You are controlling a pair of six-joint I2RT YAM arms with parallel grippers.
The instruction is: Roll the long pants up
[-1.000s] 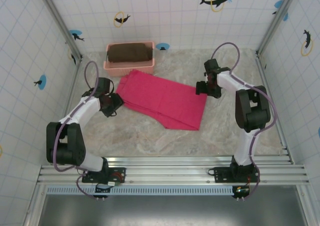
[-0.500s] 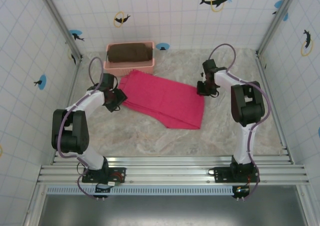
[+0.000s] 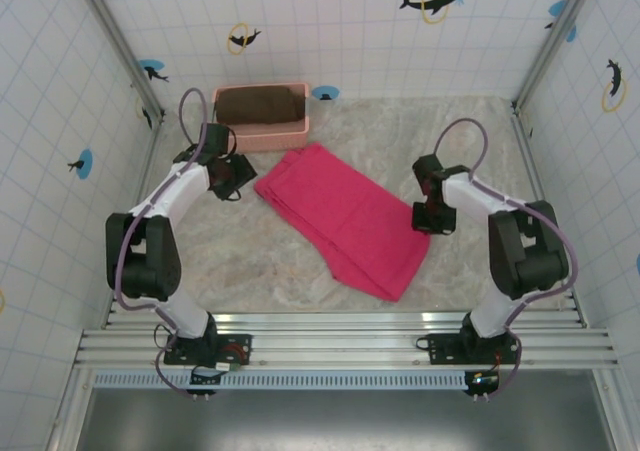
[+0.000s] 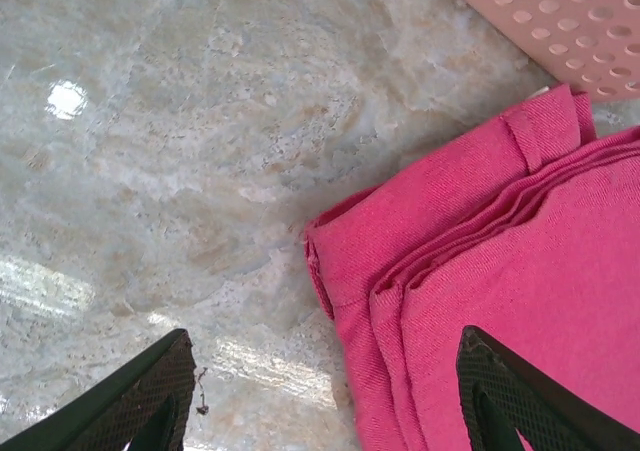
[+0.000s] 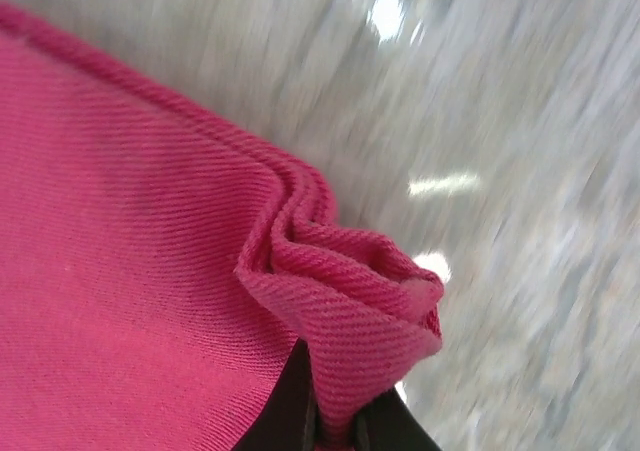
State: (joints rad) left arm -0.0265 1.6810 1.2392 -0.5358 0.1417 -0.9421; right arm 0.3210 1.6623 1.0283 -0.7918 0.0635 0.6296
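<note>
Marbled counter [image 3: 250, 261] carries the folded long pants [image 3: 345, 216] diagonally at centre. Right gripper [image 3: 432, 217] jaws are clenched on one corner; left gripper [image 3: 236, 176] jaws stand released beside the opposite end. Likely step: straightening. The next move calls for a tight, even roll from one end.

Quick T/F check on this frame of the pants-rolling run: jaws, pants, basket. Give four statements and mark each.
1. The right gripper has its jaws shut on a corner of the long pants. True.
2. The left gripper has its jaws clamped on the pants. False: they stand open at the pants' edge, holding nothing.
3. The basket is empty. False: a dark brown cloth lies in it.
4. The pants lie folded flat on the table, not yet rolled. True.
</note>
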